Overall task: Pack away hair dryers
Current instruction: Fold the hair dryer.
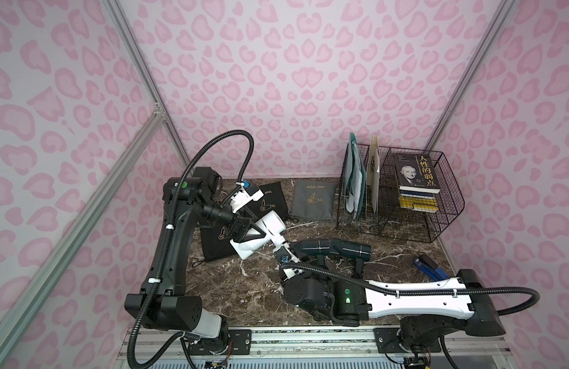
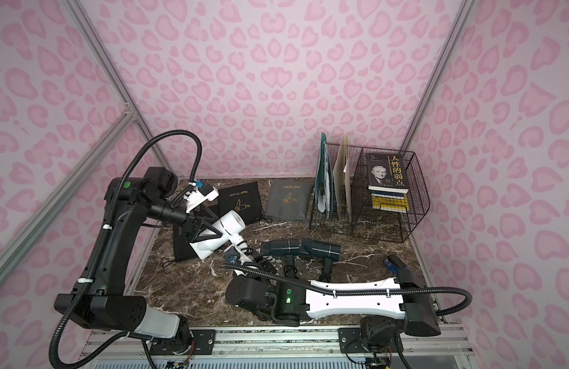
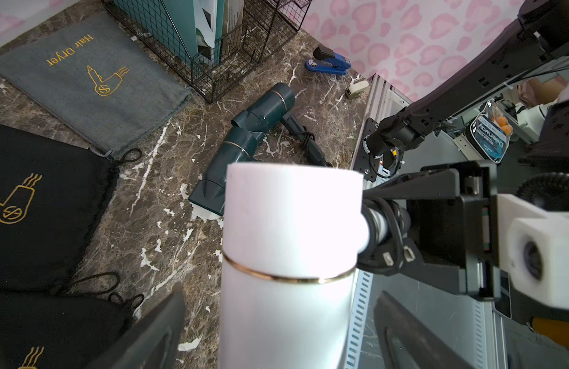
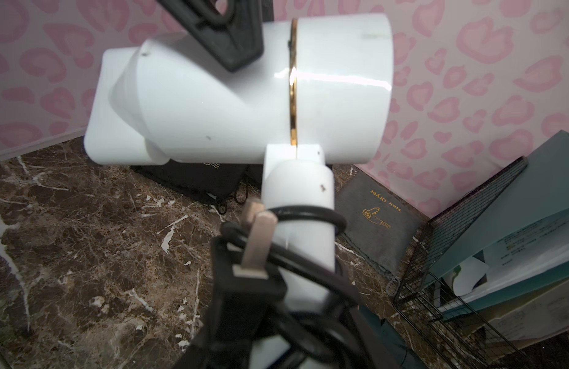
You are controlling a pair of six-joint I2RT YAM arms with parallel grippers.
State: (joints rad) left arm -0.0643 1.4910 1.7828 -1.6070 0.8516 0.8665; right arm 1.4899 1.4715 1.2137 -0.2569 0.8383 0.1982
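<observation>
Hanging between both sets of fingers, the white hair dryer (image 4: 232, 92) is gripped by its cord-wrapped handle in the right gripper (image 3: 372, 226). The left gripper (image 3: 280, 294) straddles the barrel, fingers spread wide. Beside the right fingers lie the teal hair dryers (image 1: 312, 247). Beyond, the grey pouch (image 1: 313, 199) lies flat. Nothing looks packed yet.

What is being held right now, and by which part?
The right tool grips the white hair dryer by its cord-wrapped handle. The left tool straddles its barrel with jaws open, gaps on both sides, so it holds nothing.
</observation>
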